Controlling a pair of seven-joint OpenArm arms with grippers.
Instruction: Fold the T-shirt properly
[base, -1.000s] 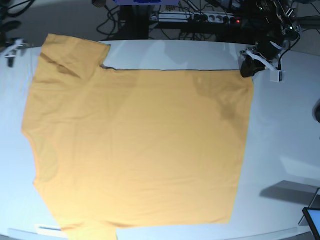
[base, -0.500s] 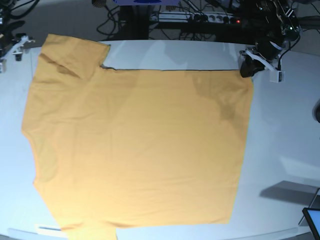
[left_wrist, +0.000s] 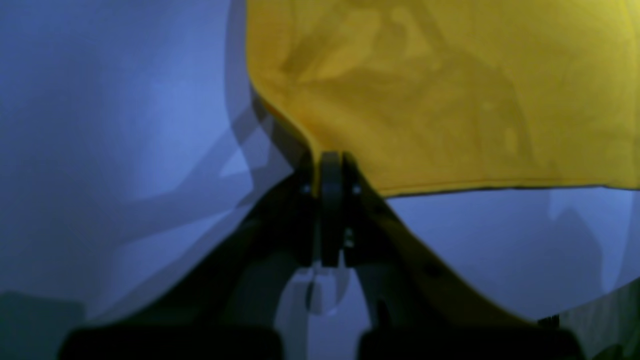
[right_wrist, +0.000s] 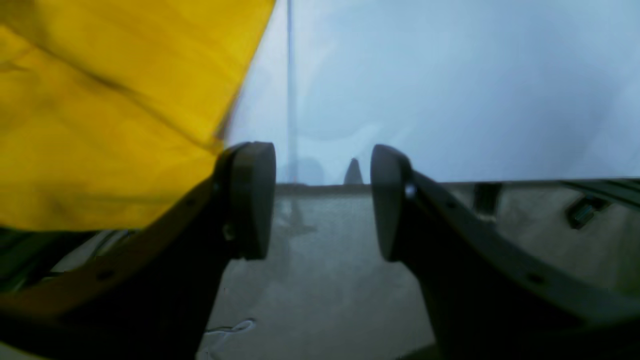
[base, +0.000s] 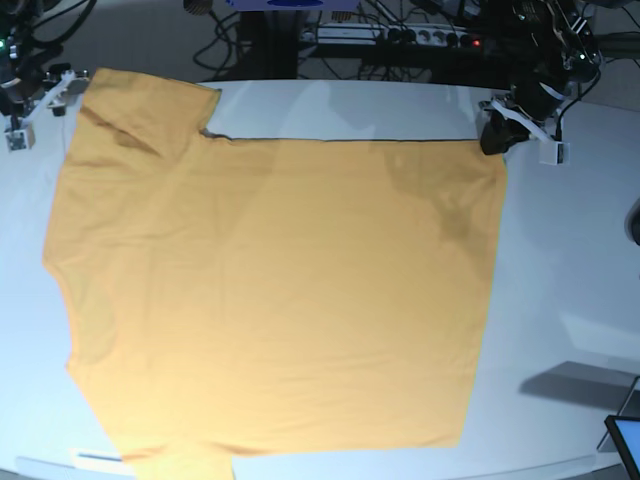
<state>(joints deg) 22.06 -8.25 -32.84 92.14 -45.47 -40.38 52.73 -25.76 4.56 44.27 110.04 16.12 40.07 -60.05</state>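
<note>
- T-shirt (base: 270, 290), orange-yellow, lay spread flat over the white table (base: 570, 270), one sleeve reaching toward the far left corner.
- Left gripper (left_wrist: 330, 170) was clamped on the shirt's far right corner; cloth edge ran between the closed jaws.
- Right gripper (right_wrist: 322, 200) stood released, jaws apart, nothing between them, just beside the sleeve edge at the table's far left.

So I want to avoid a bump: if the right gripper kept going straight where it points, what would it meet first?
Probably nothing soon. The open right gripper points past the T-shirt, whose edge lies beside its left finger. Ahead is the table edge, then floor; depth is unclear.
</note>
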